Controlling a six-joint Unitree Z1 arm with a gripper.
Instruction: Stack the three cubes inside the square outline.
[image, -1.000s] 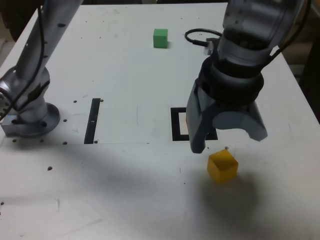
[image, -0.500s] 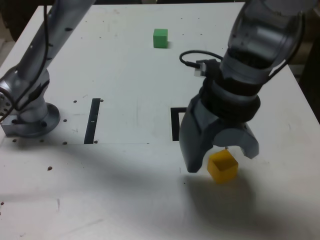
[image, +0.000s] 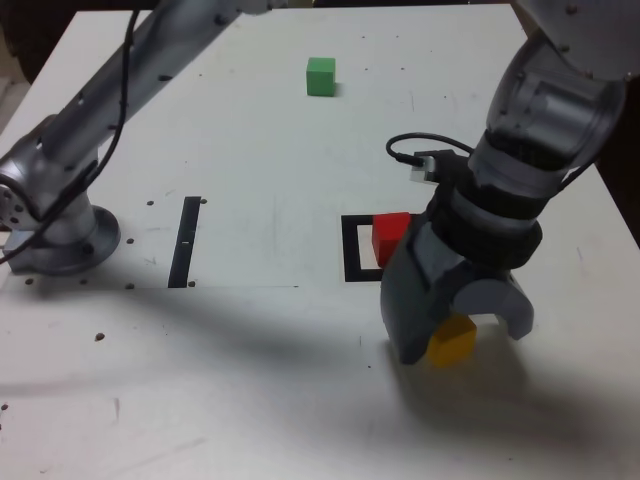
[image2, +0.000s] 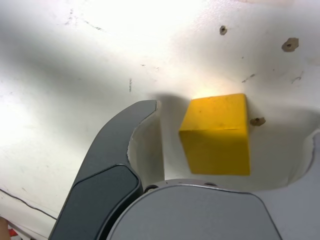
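Exterior view: the end effector (image: 452, 335) is seen lowered over the yellow cube (image: 451, 340) at the near right of the white counter (image: 250, 130); its jaws are spread, one on either side of the cube, and no contact is shown in the wrist view, where a gap is visible between the dark curved finger (image2: 112, 165) and the yellow cube (image2: 216, 134); nothing is pinched yet. The red cube (image: 390, 238) is set on the square outline (image: 352, 250), just beyond the end effector; the green cube (image: 320, 76) lies well apart at the far side. The step in hand is judged to be the grasp of the second block; a closing of the jaws on its flat sides is called for next, then a lift and a placement on the red one. The cubes appear solid, matte and sharp-edged; the counter is smooth, scuffed and dotted with small holes; the fingers look like hard moulded plastic.
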